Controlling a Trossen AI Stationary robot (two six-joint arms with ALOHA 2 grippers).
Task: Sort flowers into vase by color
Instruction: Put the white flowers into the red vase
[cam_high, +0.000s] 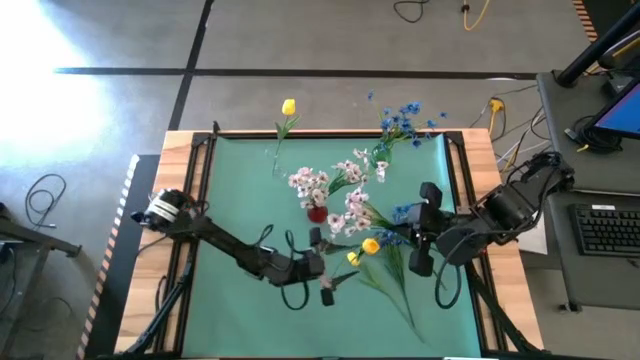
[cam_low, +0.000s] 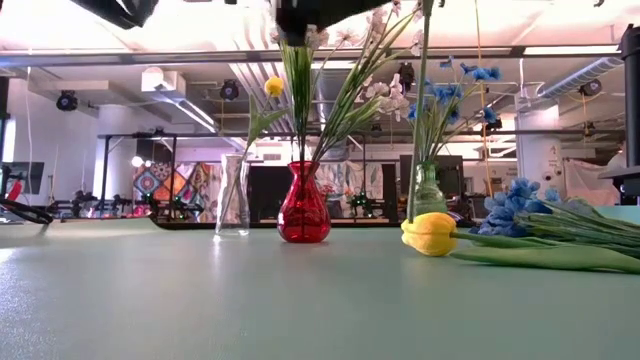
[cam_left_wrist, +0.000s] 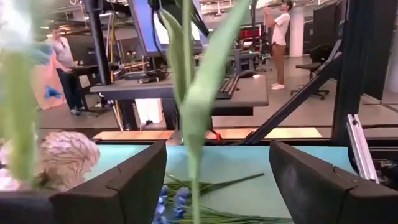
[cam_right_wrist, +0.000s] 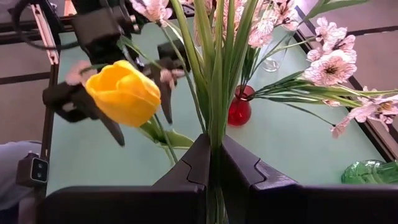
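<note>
The red vase (cam_low: 303, 205) mid-table held pink-white sprays (cam_high: 318, 185), the right gripper clamped green stems; the left gripper (cam_high: 312, 262) spread by a yellow tulip (cam_right_wrist: 124, 92) (another lay near the right edge).

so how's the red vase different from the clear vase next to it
The red vase is tinted, bulbous and squat; the clear vase is colorless, taller and slimmer. The red vase holds several stems of pinkish-white blossoms; the clear vase holds a single yellow tulip. Both stand upright on the green table.
</note>
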